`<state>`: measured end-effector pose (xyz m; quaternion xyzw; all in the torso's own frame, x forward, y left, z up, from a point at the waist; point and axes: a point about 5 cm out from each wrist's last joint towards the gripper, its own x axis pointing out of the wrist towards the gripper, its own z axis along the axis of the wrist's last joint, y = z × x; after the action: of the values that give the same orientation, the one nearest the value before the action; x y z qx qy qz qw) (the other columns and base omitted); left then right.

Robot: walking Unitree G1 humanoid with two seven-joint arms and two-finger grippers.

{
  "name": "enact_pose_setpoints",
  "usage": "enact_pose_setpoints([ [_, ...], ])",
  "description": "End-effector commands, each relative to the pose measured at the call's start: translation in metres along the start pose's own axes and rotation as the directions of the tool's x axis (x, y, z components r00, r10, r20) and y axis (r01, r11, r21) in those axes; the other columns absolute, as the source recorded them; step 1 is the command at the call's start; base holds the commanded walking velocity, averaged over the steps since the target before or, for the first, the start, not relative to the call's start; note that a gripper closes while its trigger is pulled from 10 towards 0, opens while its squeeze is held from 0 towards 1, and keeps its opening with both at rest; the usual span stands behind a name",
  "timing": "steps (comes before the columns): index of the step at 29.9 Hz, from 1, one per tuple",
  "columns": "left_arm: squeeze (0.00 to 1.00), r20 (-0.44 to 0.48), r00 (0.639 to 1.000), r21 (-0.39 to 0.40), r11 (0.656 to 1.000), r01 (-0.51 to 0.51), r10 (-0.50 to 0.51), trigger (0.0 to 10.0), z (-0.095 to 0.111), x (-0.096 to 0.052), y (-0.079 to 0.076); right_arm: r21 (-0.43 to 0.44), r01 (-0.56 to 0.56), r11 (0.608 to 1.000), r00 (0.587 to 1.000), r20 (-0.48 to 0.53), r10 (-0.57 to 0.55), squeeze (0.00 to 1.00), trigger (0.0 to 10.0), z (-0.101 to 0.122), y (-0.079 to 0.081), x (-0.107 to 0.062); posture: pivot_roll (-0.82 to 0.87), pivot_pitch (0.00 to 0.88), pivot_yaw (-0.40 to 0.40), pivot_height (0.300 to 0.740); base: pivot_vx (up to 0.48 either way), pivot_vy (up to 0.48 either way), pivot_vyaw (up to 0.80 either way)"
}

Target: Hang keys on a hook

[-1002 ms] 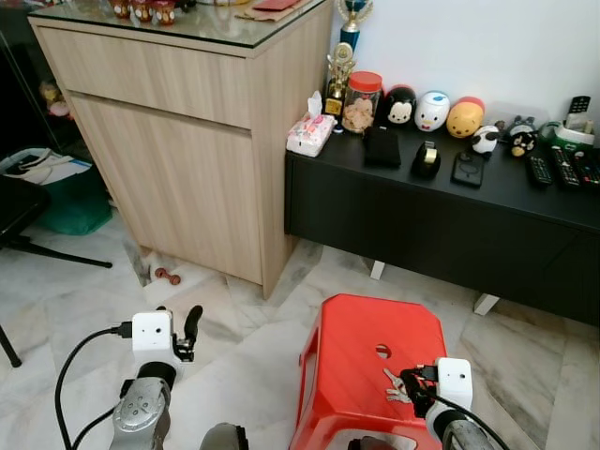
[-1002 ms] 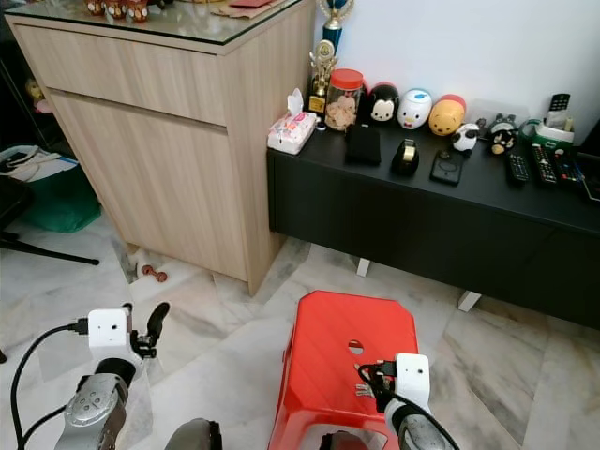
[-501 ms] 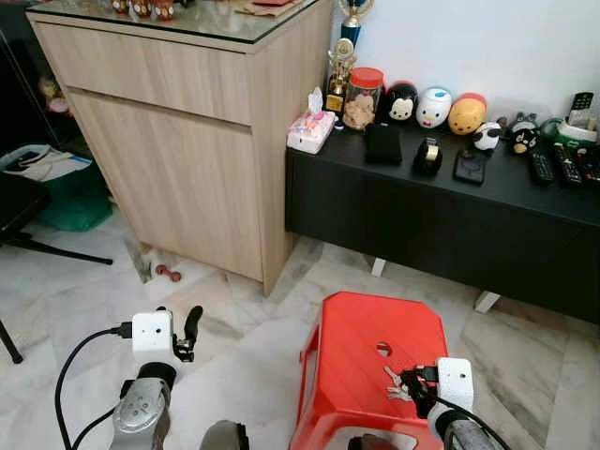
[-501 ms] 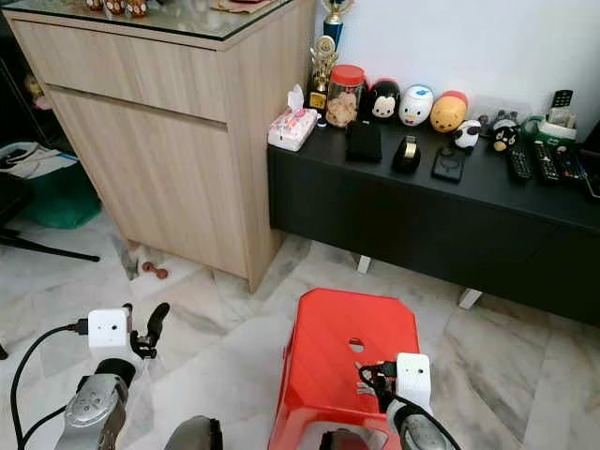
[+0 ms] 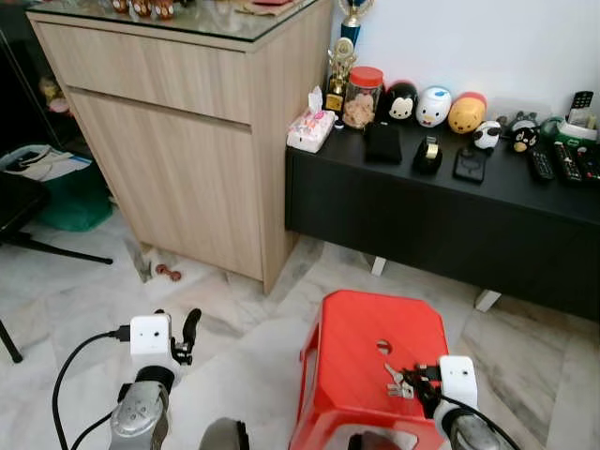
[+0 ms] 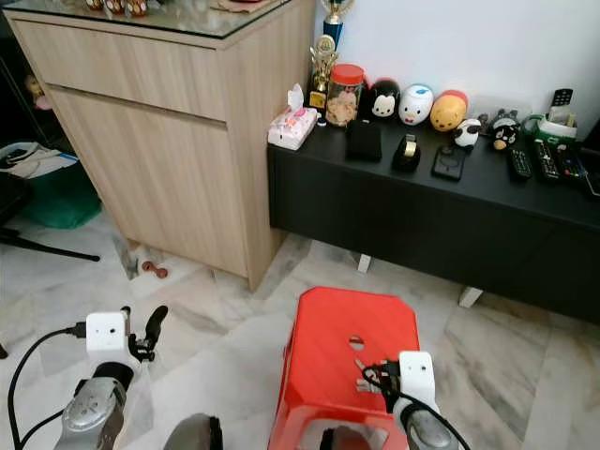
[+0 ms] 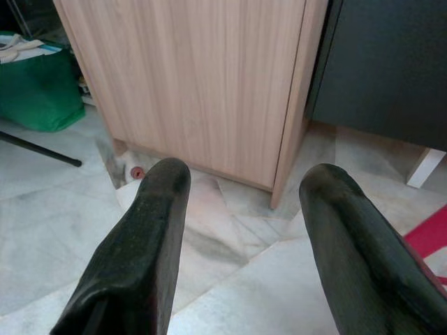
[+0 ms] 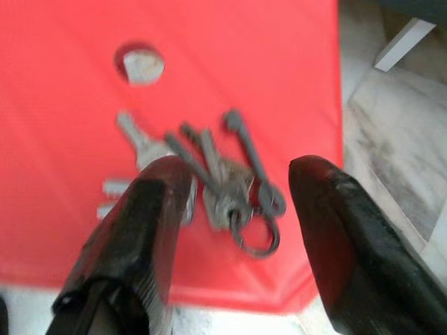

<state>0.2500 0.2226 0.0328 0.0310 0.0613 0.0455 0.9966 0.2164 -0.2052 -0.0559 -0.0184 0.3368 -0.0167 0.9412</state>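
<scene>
While spread over keys point(image 8: 223, 185) on red stool point(image 8: 63, 132), right gripper point(image 8: 230, 188).

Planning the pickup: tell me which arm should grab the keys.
Right. The right gripper hovers open directly over the keys on the red stool; the left gripper faces the wooden cabinet.

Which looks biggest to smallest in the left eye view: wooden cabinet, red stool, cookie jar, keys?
1. wooden cabinet
2. red stool
3. cookie jar
4. keys

The jar stands farther from the camera than the keys, so the last two ranks hold in real size too.
</scene>
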Motion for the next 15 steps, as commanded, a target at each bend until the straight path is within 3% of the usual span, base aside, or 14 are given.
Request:
enact_pose_setpoints([
  [1,0.00,-0.011,1.000,0.010,1.000,0.007,-0.007,10.0,-0.001,-0.002,0.001,-0.032,0.009,0.999,0.999,-0.040,-0.010,0.00,10.0,-0.007,-0.001,-0.002,0.00,0.000,-0.063,0.610,0.000,0.000,0.00],
  [5,0.00,-0.014,1.000,0.012,1.000,0.006,-0.006,10.0,-0.002,-0.003,0.002,-0.068,0.009,0.998,0.999,-0.047,-0.013,0.00,10.0,-0.005,-0.003,-0.001,0.00,0.000,-0.059,0.610,0.000,0.000,0.00],
  [9,0.00,-0.021,1.000,0.017,1.000,0.009,-0.009,10.0,-0.003,-0.005,0.003,-0.220,0.007,0.976,0.999,-0.039,-0.016,0.00,10.0,0.002,-0.006,0.002,-0.01,0.000,-0.048,0.610,0.000,0.000,0.00],
  [13,0.00,-0.020,1.000,0.024,1.000,0.015,-0.014,10.0,-0.001,-0.004,0.004,-0.275,0.001,0.961,1.000,-0.014,-0.005,0.00,10.0,0.012,-0.007,0.005,-0.01,0.000,-0.042,0.610,0.000,0.000,0.00],
  [15,0.00,-0.018,1.000,0.028,0.999,0.018,-0.017,10.0,0.000,-0.003,0.004,-0.257,-0.012,0.966,1.000,-0.009,0.010,0.00,10.0,0.015,-0.006,0.006,-0.01,0.000,-0.039,0.610,0.000,0.000,0.00],
])
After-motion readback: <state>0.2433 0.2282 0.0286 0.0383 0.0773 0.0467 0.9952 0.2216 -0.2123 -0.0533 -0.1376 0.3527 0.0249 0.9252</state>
